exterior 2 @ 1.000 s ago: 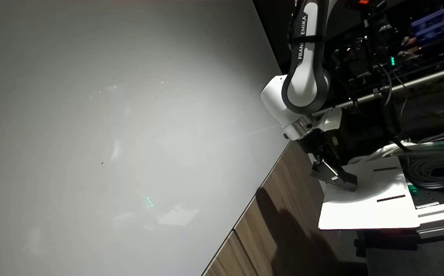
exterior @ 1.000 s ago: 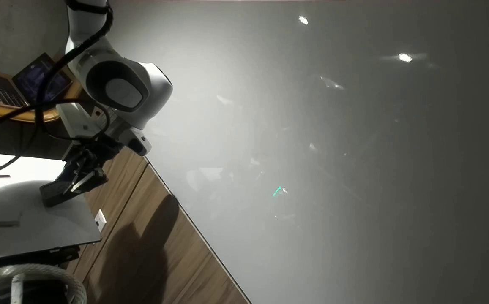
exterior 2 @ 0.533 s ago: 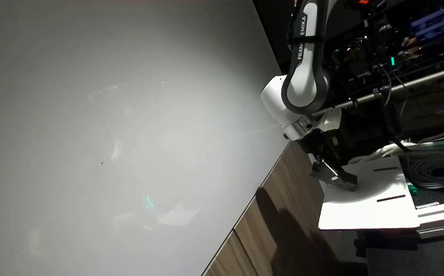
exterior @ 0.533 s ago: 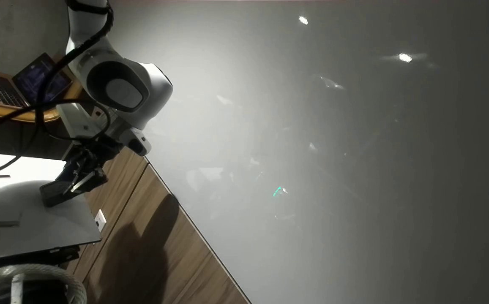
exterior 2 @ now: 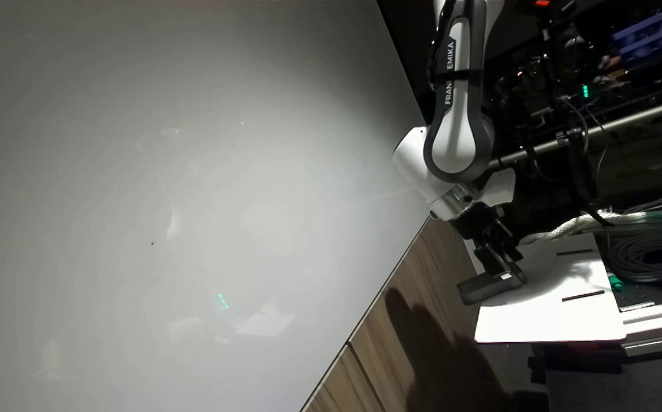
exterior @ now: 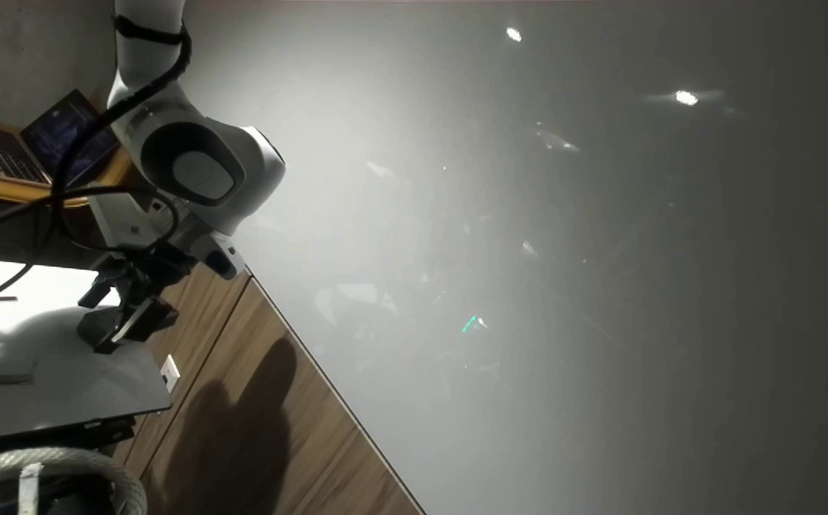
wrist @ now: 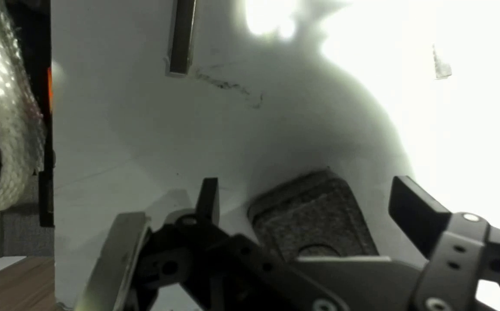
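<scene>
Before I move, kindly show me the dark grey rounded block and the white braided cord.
Dark grey rounded block [wrist: 319, 218], wrist view: its mottled face.
White braided cord [wrist: 14, 112], wrist view: its middle stretch.

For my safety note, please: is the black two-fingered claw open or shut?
Open: the wrist view shows the claw with fingers spread, gaps on both sides of the dark grey felt-like block.

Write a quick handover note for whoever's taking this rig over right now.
Gripper: open, its fingers on either side of the dark grey block, with visible gaps.
Block: appears to lie on the white panel, partly hidden by the gripper; a dark smudge marks the panel nearby.
Done: block ungripped, gripper straddling it.
Left: probably backing the gripper away, or closing it if the block must move.
</scene>
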You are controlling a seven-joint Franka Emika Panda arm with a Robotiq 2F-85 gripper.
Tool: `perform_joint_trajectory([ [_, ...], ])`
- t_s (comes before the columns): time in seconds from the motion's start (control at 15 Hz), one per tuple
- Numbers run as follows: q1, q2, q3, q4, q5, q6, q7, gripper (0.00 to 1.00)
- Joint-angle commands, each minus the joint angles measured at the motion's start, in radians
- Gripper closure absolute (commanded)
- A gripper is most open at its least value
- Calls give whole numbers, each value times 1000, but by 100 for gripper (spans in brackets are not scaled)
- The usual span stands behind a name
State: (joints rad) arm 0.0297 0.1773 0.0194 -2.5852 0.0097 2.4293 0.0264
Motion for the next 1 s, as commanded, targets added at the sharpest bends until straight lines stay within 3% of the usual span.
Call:
perform_joint_trajectory([
  [0.0, -9, 19, 8, 23, 33, -17, -22, 0],
  [0.4, 7, -43, -1, 15, -40, -14, 3, 0],
  [0.93, 10, -29, 37, 12, 17, 4, -40, 0],
])
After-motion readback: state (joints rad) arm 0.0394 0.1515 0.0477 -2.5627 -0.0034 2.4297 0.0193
